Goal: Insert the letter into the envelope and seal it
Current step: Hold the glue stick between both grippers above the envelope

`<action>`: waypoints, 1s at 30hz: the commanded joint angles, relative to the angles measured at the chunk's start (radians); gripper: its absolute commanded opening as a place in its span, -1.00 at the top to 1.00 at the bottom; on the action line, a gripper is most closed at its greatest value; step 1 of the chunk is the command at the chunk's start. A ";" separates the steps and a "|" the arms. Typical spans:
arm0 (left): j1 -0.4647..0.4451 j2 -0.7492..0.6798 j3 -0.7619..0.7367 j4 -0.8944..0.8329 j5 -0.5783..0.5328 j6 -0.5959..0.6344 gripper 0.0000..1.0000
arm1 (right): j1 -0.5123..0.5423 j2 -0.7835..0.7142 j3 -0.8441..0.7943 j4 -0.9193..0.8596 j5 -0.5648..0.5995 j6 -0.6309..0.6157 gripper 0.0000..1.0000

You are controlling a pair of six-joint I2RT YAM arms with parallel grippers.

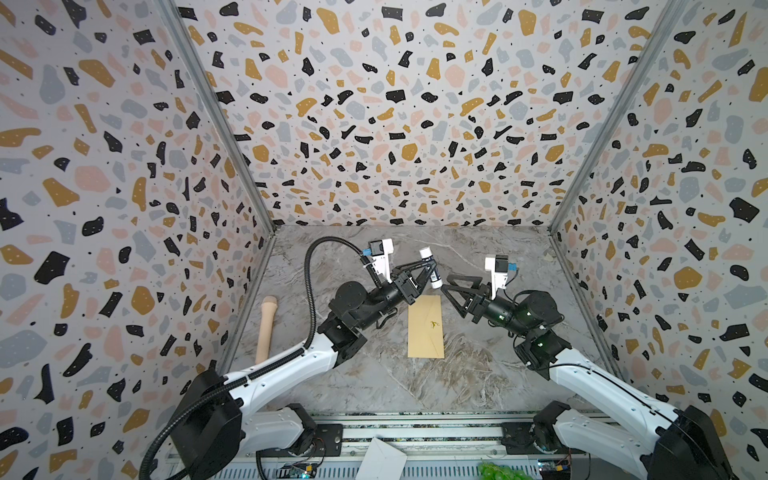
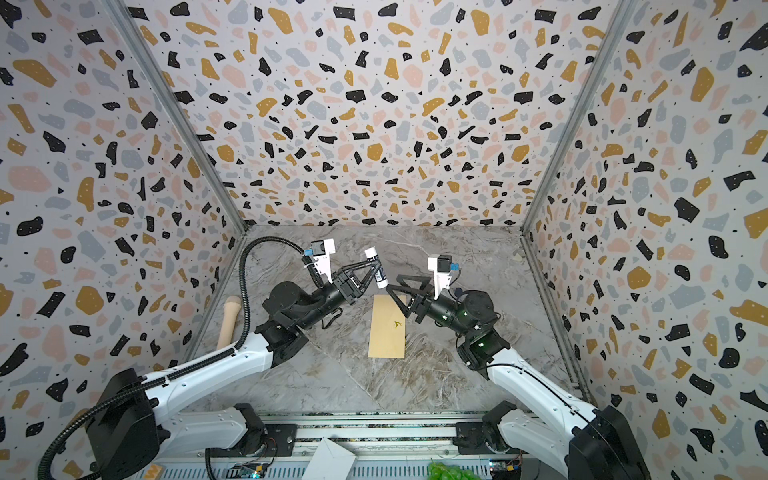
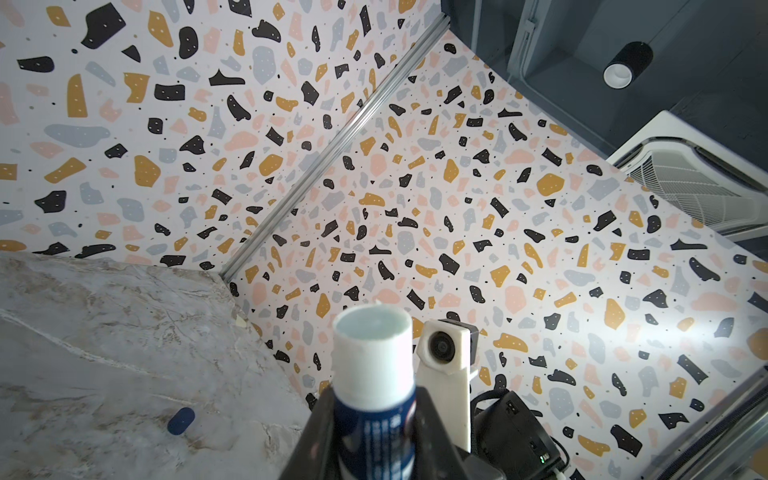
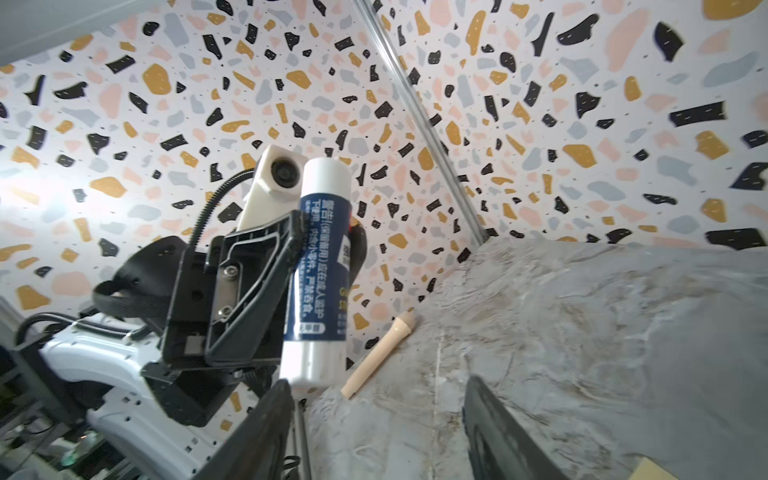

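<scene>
Plainly the sealing step is in hand, as I judge it: the left pincer (image 1: 429, 269) is pinching a glue stick (image 3: 374, 374) round its dark blue label, in the air near the far end of the envelope (image 1: 426, 328); the right pincer (image 1: 448, 292) stands spread with nothing between its jaws, its tips just beside the stick's lower end. Whether they touch it, I cannot tell. The envelope lies flat on the table (image 1: 374, 374) between the two arms, a long tan kraft rectangle, matt and smooth, its pointed flap seemingly folded down with a small yellow mark (image 1: 433, 323) at the tip; the letter shows in no view, so it is probably inside, though that cannot be confirmed. The stick is a hard white plastic cylinder; its uncapped end shows a pale, waxy face pointing away from the table, and a small dark blue cap (image 3: 180, 420) lies on the marbled grey surface. Next, I would think, the bare end must be turned down toward the flap, and the flap lifted for glue beneath — thin paper that may slide or buckle unless pinned.
</scene>
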 commanded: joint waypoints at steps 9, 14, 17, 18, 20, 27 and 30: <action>0.004 -0.003 -0.005 0.103 0.032 -0.028 1.00 | -0.003 0.102 0.023 0.311 -0.122 0.218 -0.10; 0.003 -0.001 -0.008 0.101 0.030 -0.028 1.00 | -0.002 0.122 0.040 0.327 -0.132 0.236 0.18; 0.001 0.001 -0.006 0.099 0.029 -0.028 1.00 | 0.000 0.126 0.048 0.327 -0.132 0.240 0.23; 0.001 0.004 -0.006 0.099 0.030 -0.028 1.00 | 0.000 0.128 0.050 0.327 -0.132 0.242 0.23; 0.001 0.007 -0.006 0.099 0.032 -0.028 1.00 | 0.002 0.132 0.054 0.328 -0.130 0.247 0.24; 0.001 0.010 -0.008 0.096 0.029 -0.028 1.00 | 0.007 0.135 0.084 0.267 -0.129 0.223 0.61; 0.001 0.012 -0.008 0.082 0.024 -0.016 1.00 | 0.020 0.107 0.115 0.120 -0.079 0.124 0.77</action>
